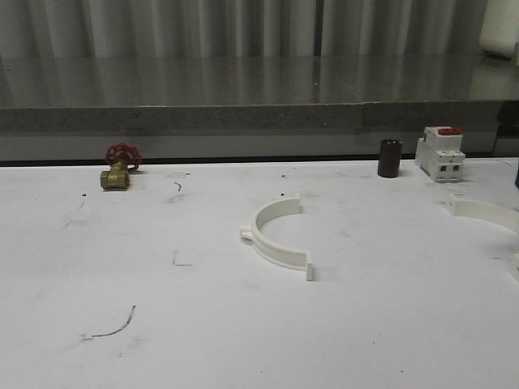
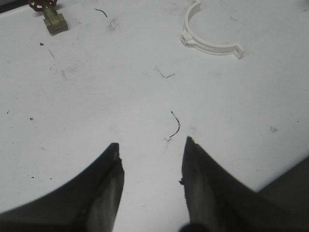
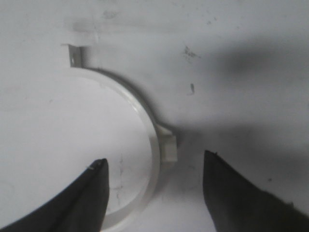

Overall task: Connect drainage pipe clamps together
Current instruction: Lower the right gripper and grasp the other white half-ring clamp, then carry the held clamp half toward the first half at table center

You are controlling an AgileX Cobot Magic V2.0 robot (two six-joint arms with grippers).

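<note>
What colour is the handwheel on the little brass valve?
Red: the handwheel on the valve shows best in the front view.

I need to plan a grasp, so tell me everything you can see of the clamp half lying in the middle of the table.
The middle clamp half is a white, plastic-looking semicircular band lying flat on the white table, its open side facing right and away from the robot. Each end has a small square tab, and a small lug sticks out from its outer left side. Nothing touches it except the table; the open left gripper is well short of it.

Low front view across table (image 1: 162,308); wrist views downward, sharing no clamp half.
</note>
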